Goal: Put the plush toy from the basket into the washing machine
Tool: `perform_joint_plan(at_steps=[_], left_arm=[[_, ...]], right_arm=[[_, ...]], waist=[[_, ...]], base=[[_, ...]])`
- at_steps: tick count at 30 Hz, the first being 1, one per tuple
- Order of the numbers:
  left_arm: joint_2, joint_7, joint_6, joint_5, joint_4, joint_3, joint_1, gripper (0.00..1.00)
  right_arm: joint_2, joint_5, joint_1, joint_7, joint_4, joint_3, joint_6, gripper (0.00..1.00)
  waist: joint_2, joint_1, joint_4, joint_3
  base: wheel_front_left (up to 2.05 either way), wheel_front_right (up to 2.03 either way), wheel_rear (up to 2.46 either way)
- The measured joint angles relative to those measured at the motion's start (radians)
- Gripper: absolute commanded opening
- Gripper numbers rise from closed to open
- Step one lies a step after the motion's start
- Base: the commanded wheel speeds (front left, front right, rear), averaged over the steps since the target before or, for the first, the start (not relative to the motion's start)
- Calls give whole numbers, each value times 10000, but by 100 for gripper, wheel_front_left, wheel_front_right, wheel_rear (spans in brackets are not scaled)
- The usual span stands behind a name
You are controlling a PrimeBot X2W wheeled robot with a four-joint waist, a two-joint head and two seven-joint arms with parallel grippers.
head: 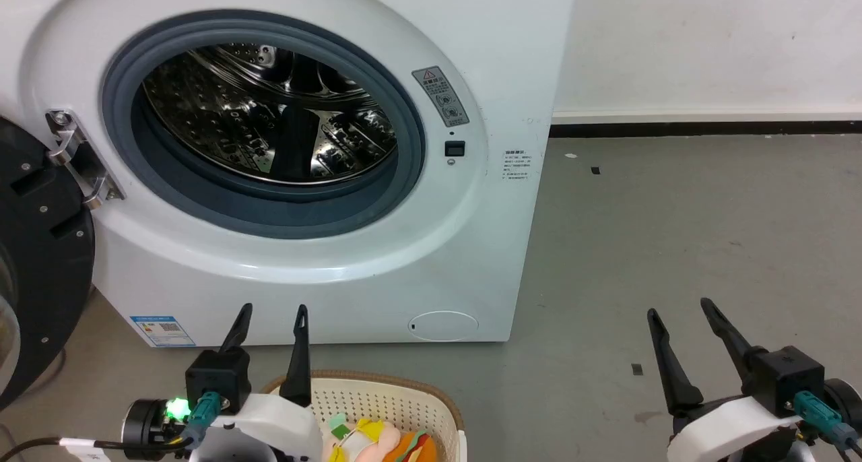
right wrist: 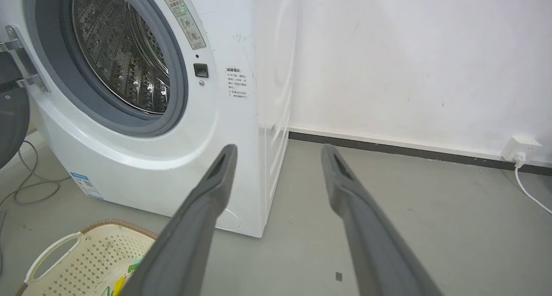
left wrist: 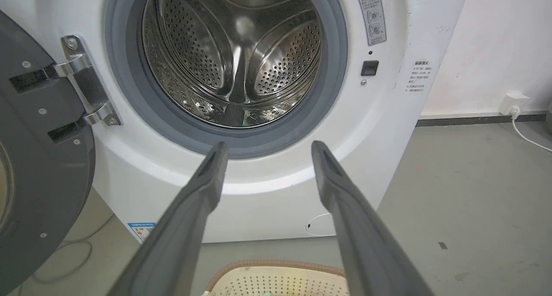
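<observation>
Grey floor (head: 673, 233) fronts the washing machine (head: 337, 273), door (head: 40, 246) swung open, and we judge nothing done yet: the plush toy (head: 380, 442) lies in the basket (head: 404, 381) beside our left tool (head: 273, 308), spread and empty like our right tool (head: 679, 307), grasp and transfer remaining.

Left gripper (head: 275, 308), at seven o'clock in the head view: two long dark tapering fingers (head: 298, 354) on a black block, white rounded shell, teal plug, black cable, glowing green light. Right gripper (head: 679, 307), at five o'clock: same dark fingers, black block, white shell, teal plugs
</observation>
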Motion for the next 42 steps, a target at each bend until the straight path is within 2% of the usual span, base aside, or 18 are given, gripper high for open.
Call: perform_joint_plan(at_steps=[10, 31, 42], left_arm=[[0, -198, 48, -211, 568, -253, -23, 100], [54, -650, -19, -911, 3476, -953, -1294, 100], [282, -775, -96, -1277, 4991, -1218, -2004, 100]], right_arm=[[0, 67, -3, -209, -29, -61, 0, 100], [0, 520, -287, -690, -439, 12, 0, 100], [0, 685, -505, -890, -685, 165, 0, 100]], waist=[[0, 0, -96, 270], [0, 0, -571, 1448], [0, 0, -914, 2153]], base=[[0, 0, 0], [0, 0, 0], [0, 0, 0]])
